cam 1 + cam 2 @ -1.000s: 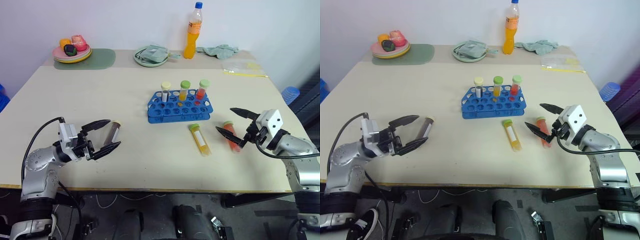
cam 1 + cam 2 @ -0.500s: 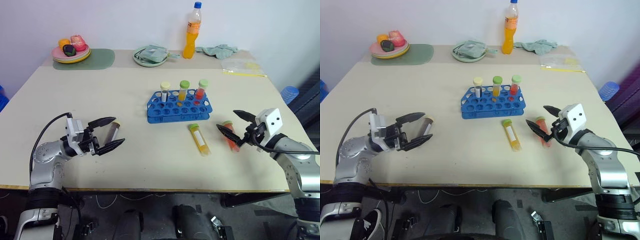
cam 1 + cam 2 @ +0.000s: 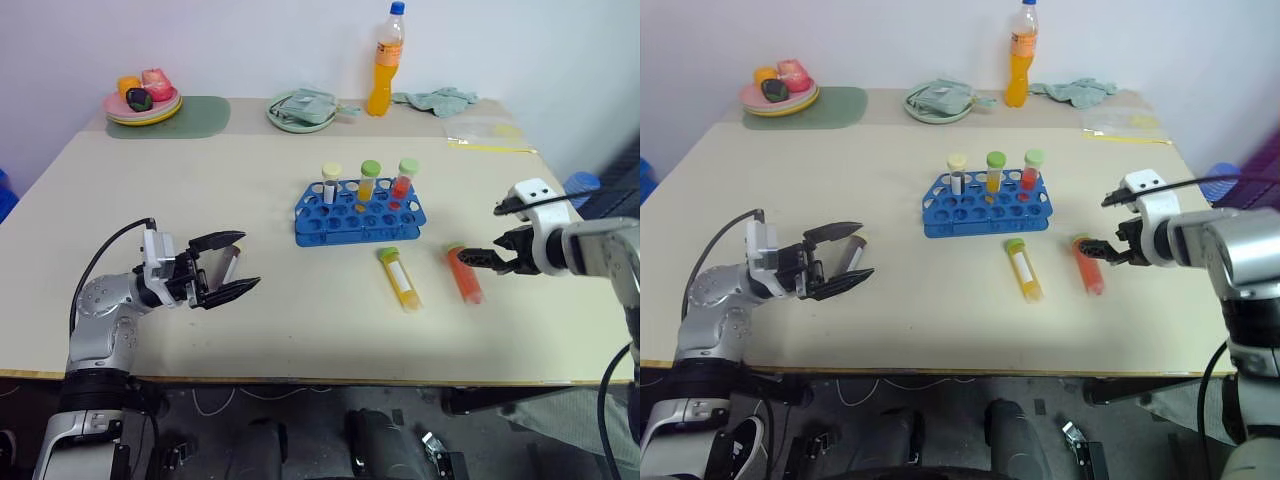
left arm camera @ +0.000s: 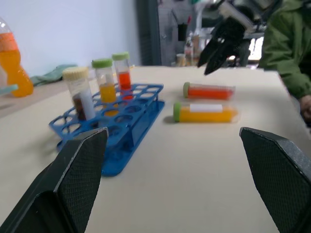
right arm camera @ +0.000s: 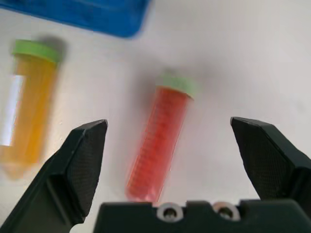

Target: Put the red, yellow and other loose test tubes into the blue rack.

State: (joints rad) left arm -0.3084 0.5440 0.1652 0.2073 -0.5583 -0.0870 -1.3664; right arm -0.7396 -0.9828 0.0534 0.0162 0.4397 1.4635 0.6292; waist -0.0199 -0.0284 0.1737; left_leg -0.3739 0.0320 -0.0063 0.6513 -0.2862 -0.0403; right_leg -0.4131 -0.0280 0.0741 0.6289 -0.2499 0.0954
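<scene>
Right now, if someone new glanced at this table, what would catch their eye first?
Probably the blue rack at mid-table, with three capped tubes standing in its back row. Just in front lie the yellow tube and the red tube, with the open right gripper poised over the red one. The open left gripper is raised above a grey tube.

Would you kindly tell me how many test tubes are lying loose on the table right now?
3: the yellow tube and the red tube lie side by side in front of the blue rack; the dark tube lies below the left gripper's open jaws.
</scene>
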